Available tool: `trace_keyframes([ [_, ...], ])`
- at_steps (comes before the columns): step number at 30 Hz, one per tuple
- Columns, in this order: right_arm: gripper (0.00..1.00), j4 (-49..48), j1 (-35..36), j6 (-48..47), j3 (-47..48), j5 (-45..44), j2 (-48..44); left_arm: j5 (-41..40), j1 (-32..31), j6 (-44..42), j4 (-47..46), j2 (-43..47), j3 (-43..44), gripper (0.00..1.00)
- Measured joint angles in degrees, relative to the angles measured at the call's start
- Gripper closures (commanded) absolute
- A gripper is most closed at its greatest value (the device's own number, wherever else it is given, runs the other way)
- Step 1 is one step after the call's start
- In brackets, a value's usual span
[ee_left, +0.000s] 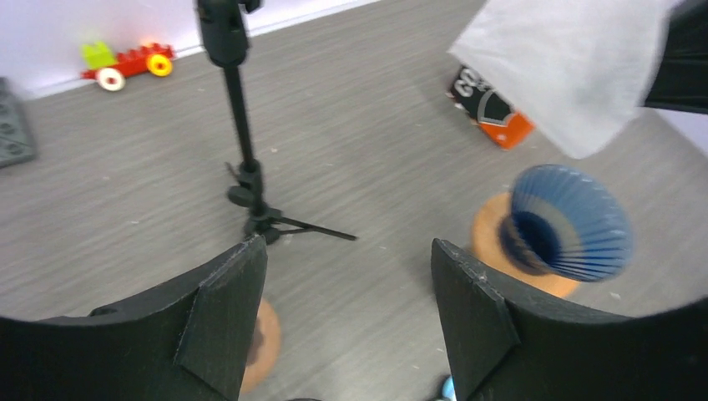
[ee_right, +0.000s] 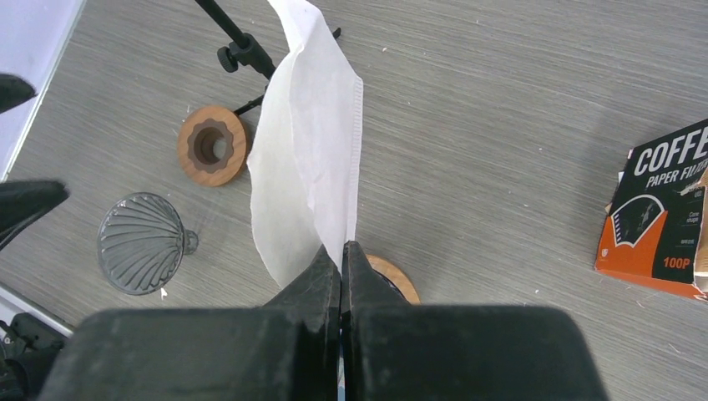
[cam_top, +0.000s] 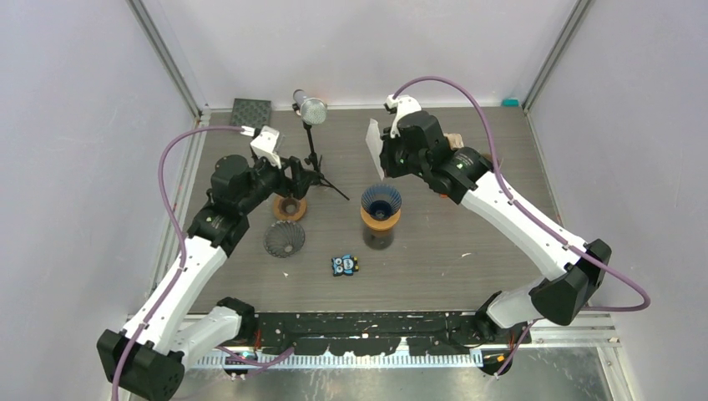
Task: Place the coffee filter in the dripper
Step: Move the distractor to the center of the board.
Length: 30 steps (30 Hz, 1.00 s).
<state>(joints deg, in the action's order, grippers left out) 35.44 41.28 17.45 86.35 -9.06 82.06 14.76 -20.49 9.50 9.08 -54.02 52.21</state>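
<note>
Coffee filter (ee_right: 305, 159) pinched between right gripper (ee_right: 341, 251) jaws, aloft near blue dripper (cam_top: 381, 200) mid-bench | left gripper (ee_left: 346, 261) jaws spread, empty.

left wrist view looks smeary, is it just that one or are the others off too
Left wrist: motion-blurred, with the blue dripper and the table grain streaked. Right wrist: sharp, the coffee filter crisp and the filter box lettering readable. Top external: even soft light, faint shadows, no glare.

You have open room straight above the blue dripper (cam_top: 381, 200). The microphone stand (cam_top: 314, 150) crowds its left; its right lies open.
</note>
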Motion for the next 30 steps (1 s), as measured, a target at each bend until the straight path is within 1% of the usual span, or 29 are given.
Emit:
trace_keyframes([
  [2, 1.0, -0.2, 0.0, -0.4, -0.2, -0.1, -0.3, -2.4, 0.0, -2.8, -3.0, -0.7, -1.6, 0.26],
  [4, 1.0, -0.5, -0.2, -0.7, -0.5, 0.0, -0.6, -4.0, 0.1, -6.1, -8.0, -2.4, -4.2, 0.25],
  [7, 1.0, -0.7, -0.4, -1.1, -1.0, 0.7, -0.8, -4.8, 0.4, -10.1, -15.1, -6.3, -8.2, 0.31],
  [9, 1.0, -0.7, -0.7, -1.3, -1.2, 1.2, -0.8, -5.2, 0.8, -11.1, -18.8, -9.5, -9.7, 0.34],
  [15, 1.0, -1.0, -1.9, -2.3, -2.5, 2.5, -0.8, -5.0, 3.4, -10.3, -33.6, -19.1, -11.2, 0.37],
  [20, 1.0, -1.1, -2.8, -2.9, -3.2, 3.2, -0.8, -2.5, 4.3, -9.4, -45.6, -26.2, -11.3, 0.39],
  [22, 1.0, -1.1, -3.1, -3.2, -3.2, 3.4, -0.8, -1.4, 4.5, -8.6, -48.5, -29.0, -11.1, 0.41],
  [25, 1.0, -1.1, -3.7, -3.4, -3.3, 4.0, -0.8, -0.6, 4.5, -7.8, -51.7, -33.3, -10.1, 0.48],
  [30, 1.0, -1.1, -4.8, -3.6, -3.4, 4.9, -0.8, -1.3, 4.6, -7.0, -54.8, -36.7, -8.4, 0.55],
])
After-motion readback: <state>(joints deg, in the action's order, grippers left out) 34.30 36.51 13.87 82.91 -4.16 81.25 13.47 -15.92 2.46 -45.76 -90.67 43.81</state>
